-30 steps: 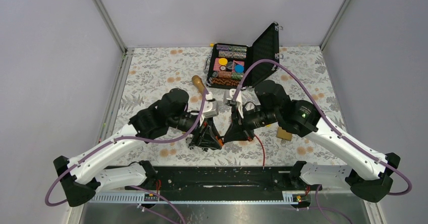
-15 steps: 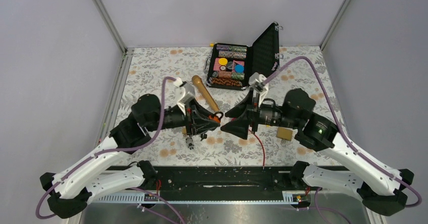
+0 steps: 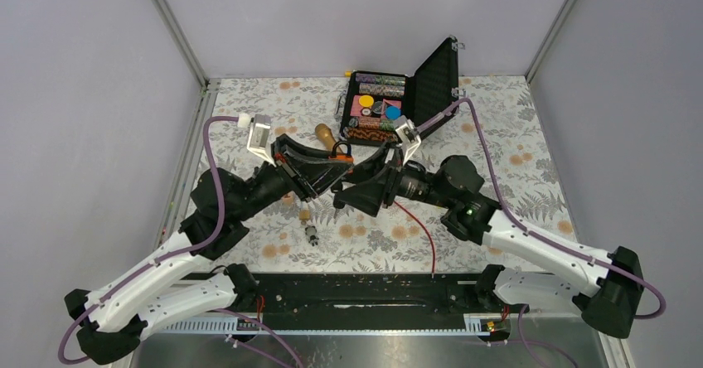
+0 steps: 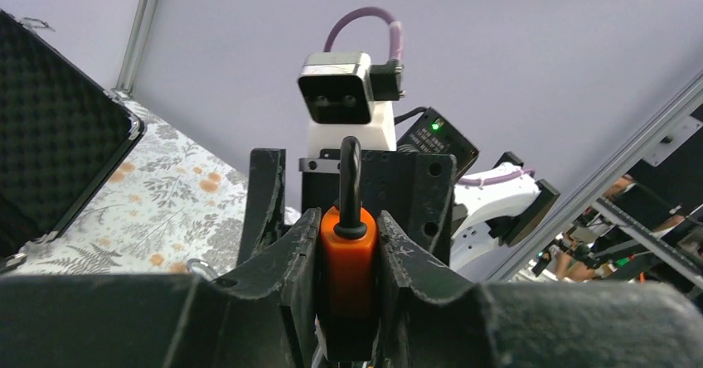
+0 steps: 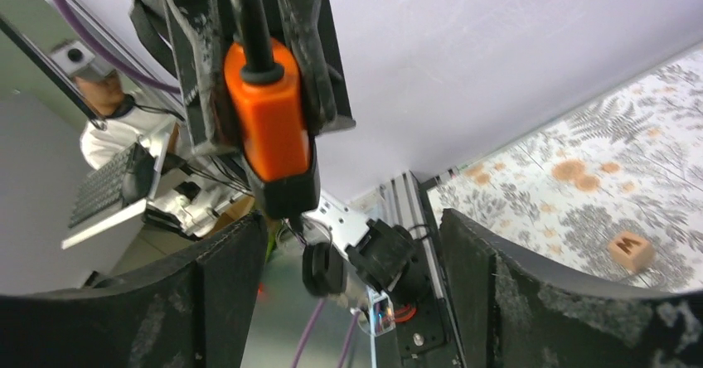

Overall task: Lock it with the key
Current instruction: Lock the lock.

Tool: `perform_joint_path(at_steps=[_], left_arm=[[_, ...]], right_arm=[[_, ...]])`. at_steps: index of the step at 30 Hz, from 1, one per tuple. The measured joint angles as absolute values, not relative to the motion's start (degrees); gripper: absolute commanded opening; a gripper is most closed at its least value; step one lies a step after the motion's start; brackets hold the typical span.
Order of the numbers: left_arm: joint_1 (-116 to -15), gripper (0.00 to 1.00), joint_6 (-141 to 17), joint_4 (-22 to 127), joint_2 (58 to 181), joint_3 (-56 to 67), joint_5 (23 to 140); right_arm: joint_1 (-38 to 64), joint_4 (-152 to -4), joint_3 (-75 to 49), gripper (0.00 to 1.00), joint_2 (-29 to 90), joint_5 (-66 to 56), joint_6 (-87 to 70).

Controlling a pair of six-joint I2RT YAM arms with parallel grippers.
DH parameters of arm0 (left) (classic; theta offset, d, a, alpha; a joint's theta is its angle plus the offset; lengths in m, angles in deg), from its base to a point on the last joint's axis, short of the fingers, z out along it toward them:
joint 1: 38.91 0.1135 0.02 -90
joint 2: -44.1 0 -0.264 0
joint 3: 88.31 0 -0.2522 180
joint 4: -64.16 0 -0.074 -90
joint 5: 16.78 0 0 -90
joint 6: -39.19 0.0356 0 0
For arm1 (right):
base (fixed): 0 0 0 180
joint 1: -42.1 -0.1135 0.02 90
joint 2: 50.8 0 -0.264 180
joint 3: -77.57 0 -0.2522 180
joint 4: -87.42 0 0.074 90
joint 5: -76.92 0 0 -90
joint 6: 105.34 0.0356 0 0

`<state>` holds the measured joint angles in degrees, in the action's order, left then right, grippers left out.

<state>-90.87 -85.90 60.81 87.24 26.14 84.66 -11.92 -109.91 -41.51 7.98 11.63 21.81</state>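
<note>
In the top view we see the left gripper (image 3: 330, 167) hanging above the middle of the floral table (image 3: 514, 136). Its fingers are clenched on the orange padlock (image 4: 348, 256), whose shackle points toward the back of the table. On the cloth at 7 o'clock from the lock lies a small metal piece (image 3: 311, 235) that we cannot identify. A wooden handle (image 3: 327, 135) lies at 11 o'clock. At 4 o'clock, near the lock, the right gripper (image 3: 358, 184) faces it with fingers spread wide, grasping nothing. An open case (image 3: 435, 86) of chips stands at 1 o'clock. A red cable (image 3: 424, 239) trails toward 6 o'clock. Our right wrist view shows a wooden block (image 5: 626, 250).
</note>
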Motion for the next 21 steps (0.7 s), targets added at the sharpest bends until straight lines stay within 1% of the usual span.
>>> perform_joint_path(at_steps=[5, 7, 11, 12, 14, 16, 18, 21], left_arm=[[-90.9, 0.0, -89.5, 64.6, 87.2, 27.7, 83.5], [-90.9, 0.0, -90.2, 65.4, 87.2, 27.9, 83.1], [-90.8, 0.0, -90.9, 66.4, 87.2, 28.0, 81.8], [-90.8, 0.03, -91.3, 66.9, 87.2, 28.1, 81.6], [-90.7, 0.16, -91.5, 67.4, 86.8, 28.2, 81.1], [-90.7, 0.31, -91.8, 67.4, 86.6, 28.2, 80.9], [-90.7, 0.42, -91.9, 66.1, 86.3, 28.1, 80.3], [-90.7, 0.54, -91.7, 61.7, 85.5, 27.6, 80.1]], right_arm=[[-11.9, -118.3, -41.5, 0.57, 11.4, 12.1, 25.7], [-12.0, -120.0, -41.0, 0.45, 12.2, 12.4, 26.8], [-12.3, -123.1, -40.4, 0.15, 12.9, 13.8, 29.0], [-12.4, -123.3, -40.2, 0.08, 12.9, 14.0, 29.5], [-12.4, -123.7, -39.8, 0.0, 12.9, 14.1, 30.2], [-12.4, -123.1, -39.4, 0.0, 12.9, 14.2, 30.3], [-12.4, -121.1, -38.8, 0.0, 12.9, 14.3, 30.2], [-12.4, -117.2, -38.3, 0.0, 12.7, 13.9, 30.1]])
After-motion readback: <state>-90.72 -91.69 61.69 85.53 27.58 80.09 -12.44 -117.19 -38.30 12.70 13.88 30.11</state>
